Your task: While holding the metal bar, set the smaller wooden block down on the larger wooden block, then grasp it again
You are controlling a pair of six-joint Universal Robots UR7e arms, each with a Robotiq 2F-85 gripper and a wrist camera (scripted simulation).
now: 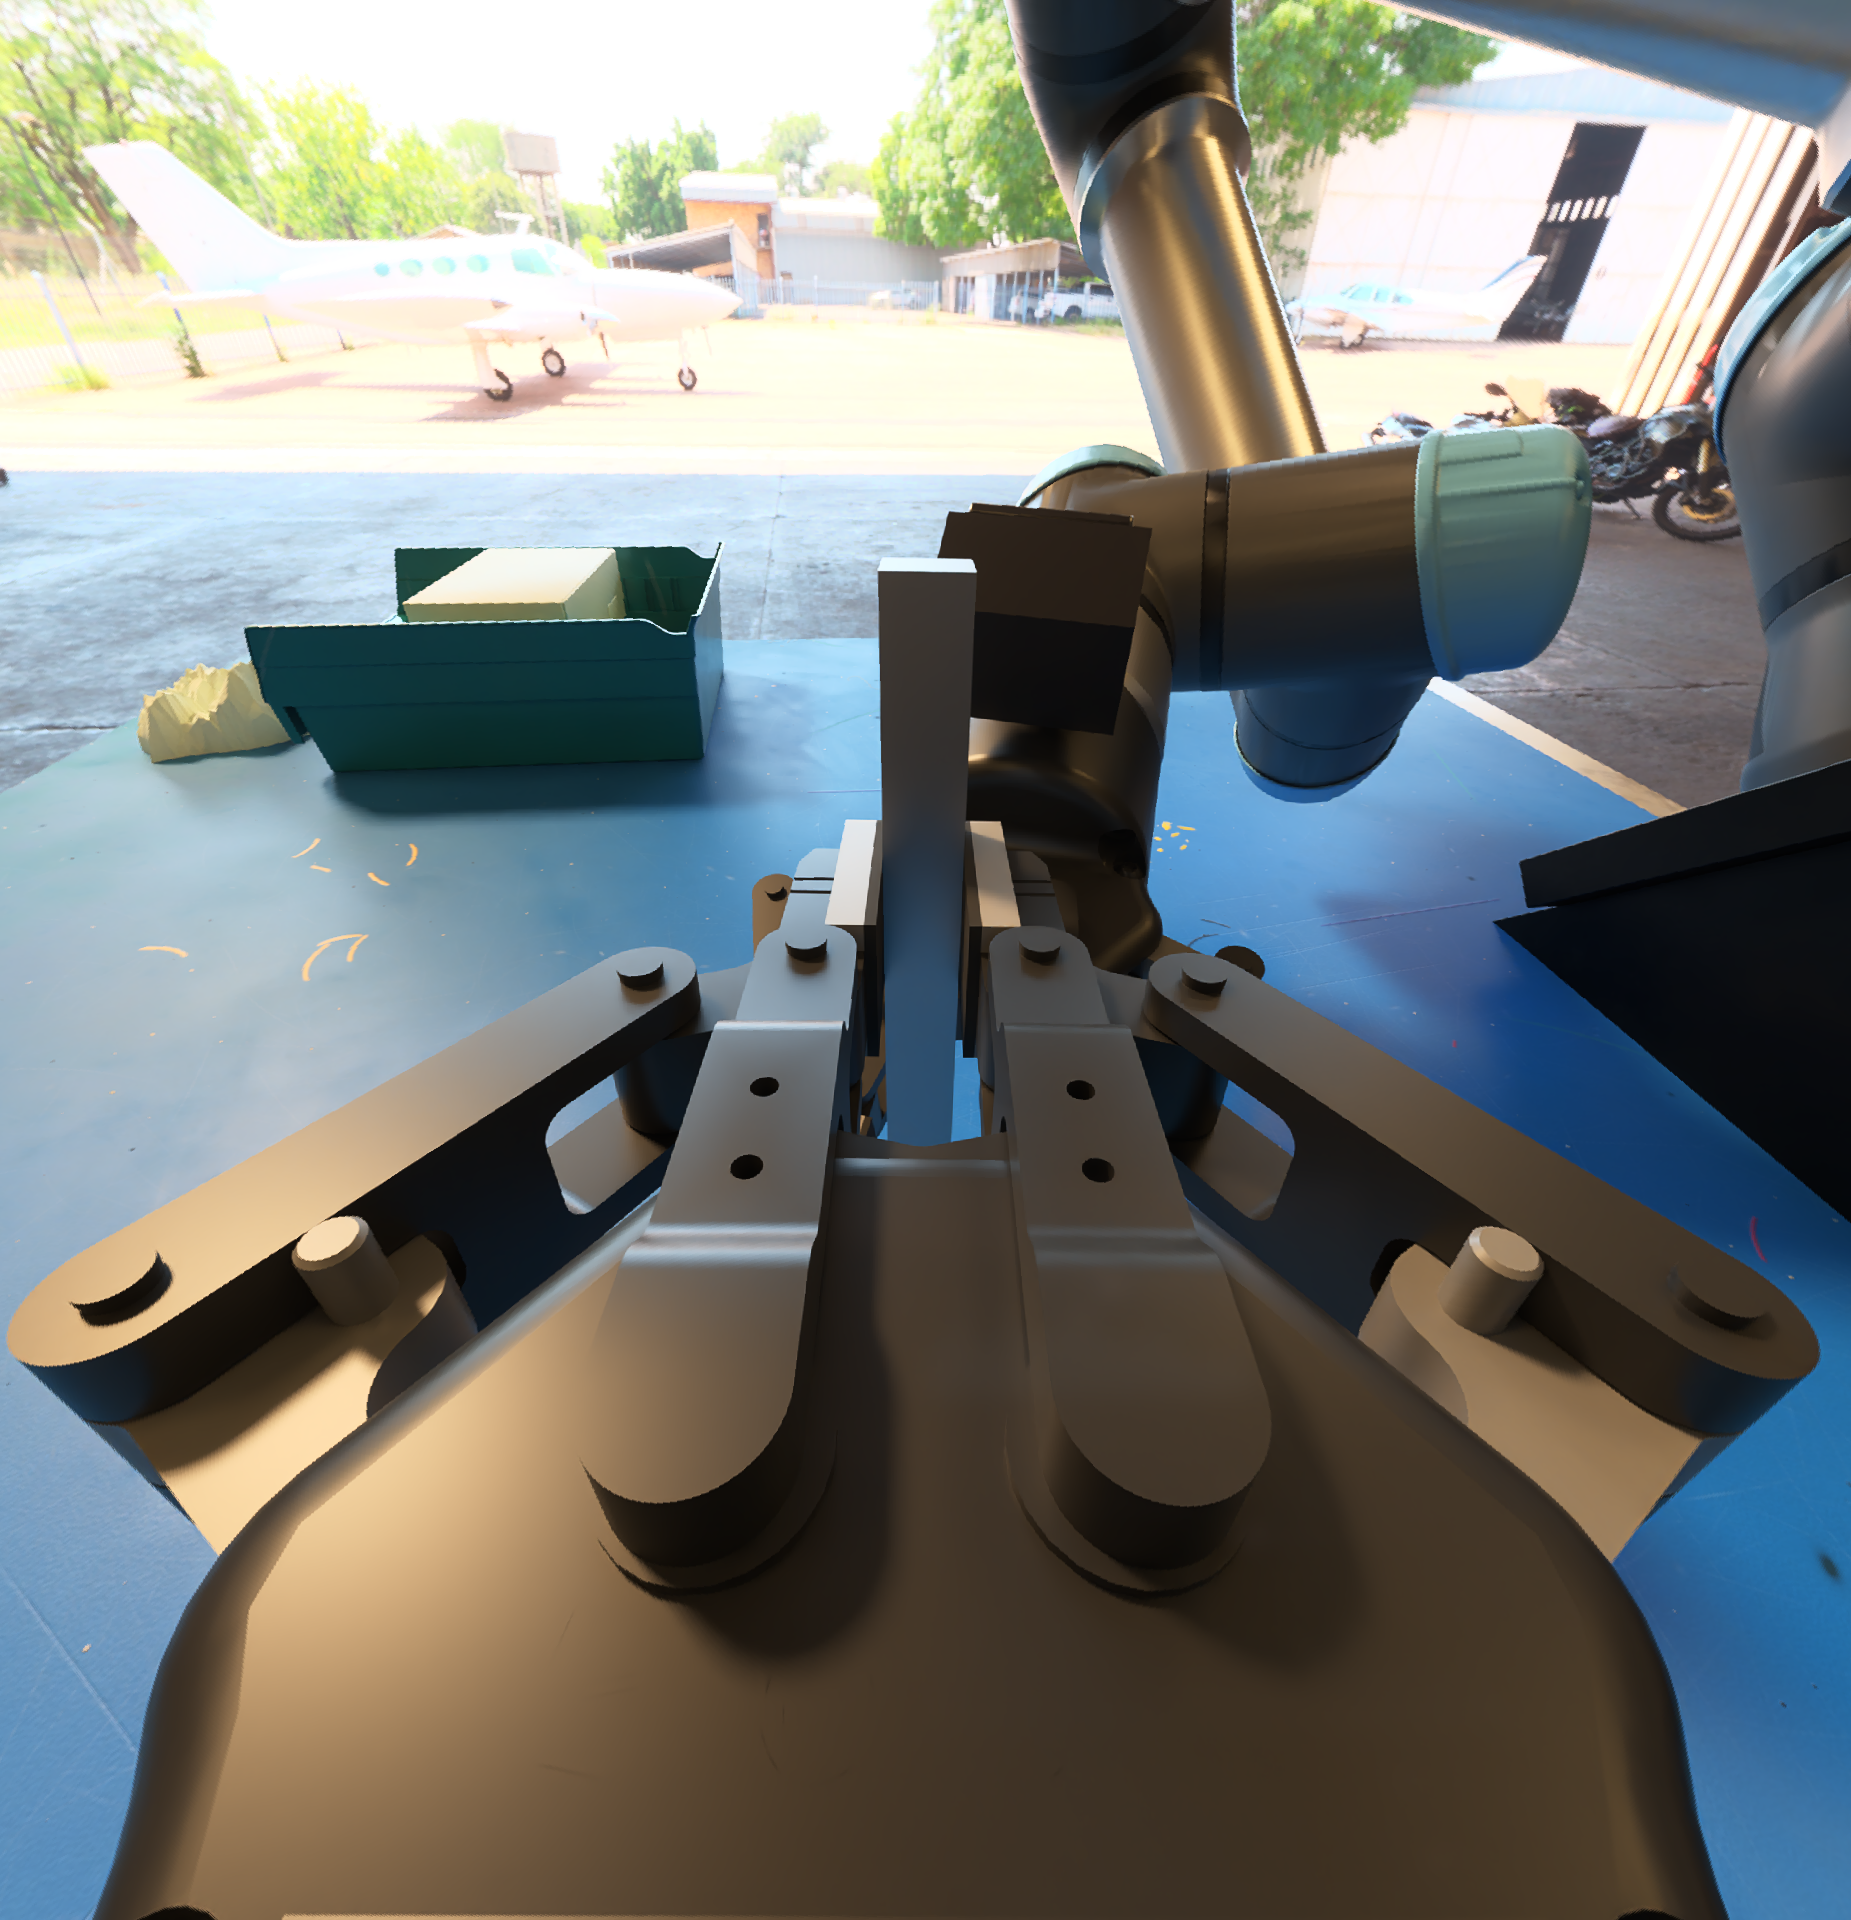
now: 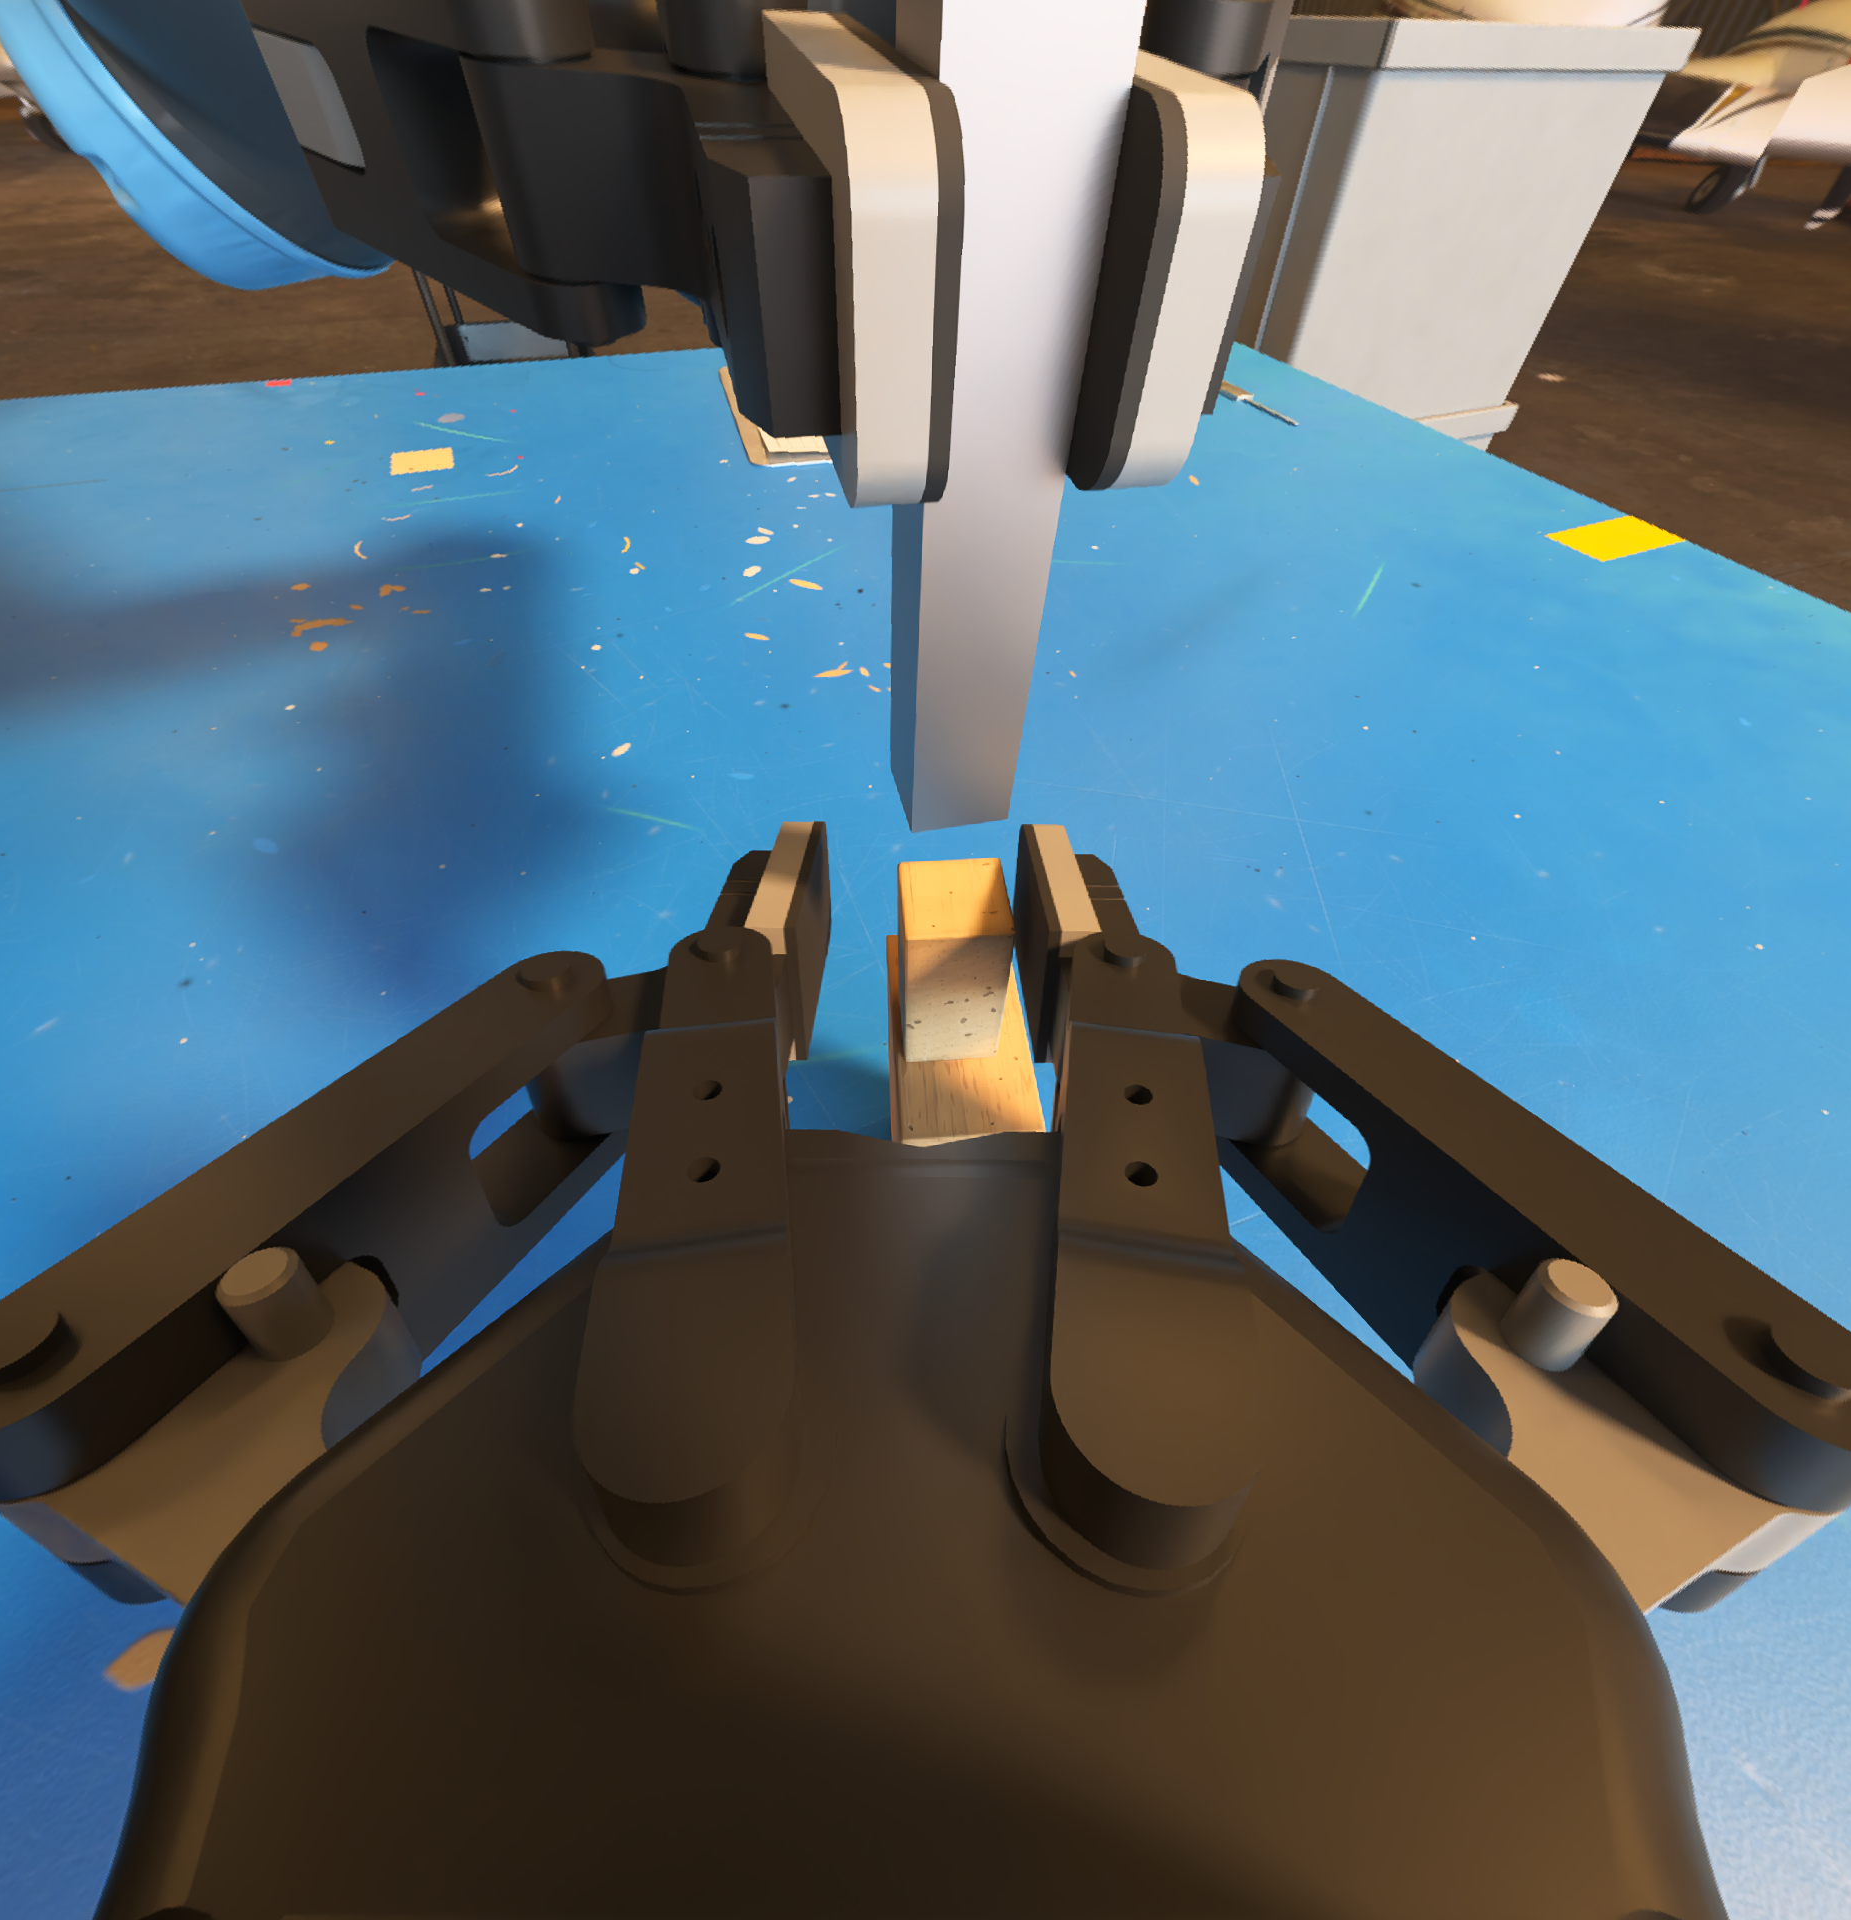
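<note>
My left gripper (image 1: 926, 883) is shut on the grey metal bar (image 1: 926, 727) and holds it upright above the blue table (image 1: 485, 1039). In the right wrist view the same bar (image 2: 978, 644) hangs from the left gripper (image 2: 1009, 468), its lower end just above the blocks. The smaller wooden block (image 2: 952, 987) stands on the larger wooden block (image 2: 968, 1107), which lies on the table. My right gripper (image 2: 923, 868) is open and straddles the smaller block. There is a clear gap on its left side; the right pad is very close to it.
A green bin (image 1: 505, 696) with a pale block (image 1: 516, 587) inside stands at the table's far left, with a crumpled pale lump (image 1: 209, 712) beside it. The right arm (image 1: 1316, 582) looms behind the bar. A dark slab (image 1: 1731, 966) sits at the right. A grey cabinet (image 2: 1440, 208) stands beyond the table.
</note>
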